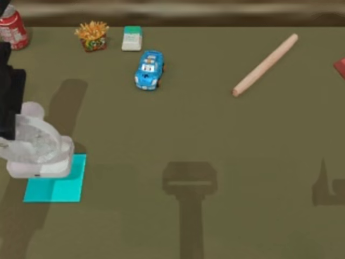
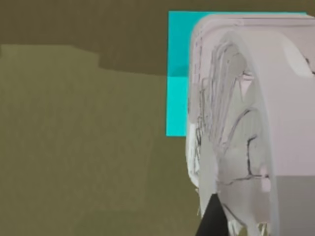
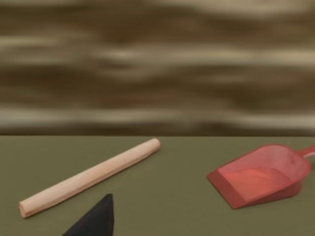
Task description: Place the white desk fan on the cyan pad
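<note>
One fan [image 1: 38,145], pad [image 1: 59,186], car [image 1: 149,70], rolling pin [image 1: 265,65], dustpan [image 3: 261,176], can [image 1: 13,28].

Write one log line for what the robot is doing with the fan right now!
left claw: at white round-grille desk fan | fan: partly over flat cyan square pad, table's left | right arm: parked, out of top view
</note>
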Robot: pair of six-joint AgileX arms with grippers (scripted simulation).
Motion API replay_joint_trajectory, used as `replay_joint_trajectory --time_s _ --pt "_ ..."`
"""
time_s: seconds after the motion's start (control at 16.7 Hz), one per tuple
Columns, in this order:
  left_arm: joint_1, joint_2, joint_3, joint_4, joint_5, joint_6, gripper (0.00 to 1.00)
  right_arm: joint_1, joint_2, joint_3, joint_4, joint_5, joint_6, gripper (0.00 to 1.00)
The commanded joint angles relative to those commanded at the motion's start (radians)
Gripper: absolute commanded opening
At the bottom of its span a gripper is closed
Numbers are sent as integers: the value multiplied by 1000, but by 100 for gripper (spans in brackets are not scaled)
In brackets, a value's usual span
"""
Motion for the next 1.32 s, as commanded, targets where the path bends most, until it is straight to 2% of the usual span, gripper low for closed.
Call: replay_joint_trajectory --time_s 0.24,0.6,0.84,1.32 --pt "-5 5 0 3 0 4 0 0 0 0 0 0 0 100" --pt "0 17 -115 132 0 1 0 0 0 0 0 0 0 100" --pt "0 17 -119 136 0 0 0 0 0 0 0 0 0 100" --pt "0 17 -119 136 0 0 60 0 0 0 0 0 0 100"
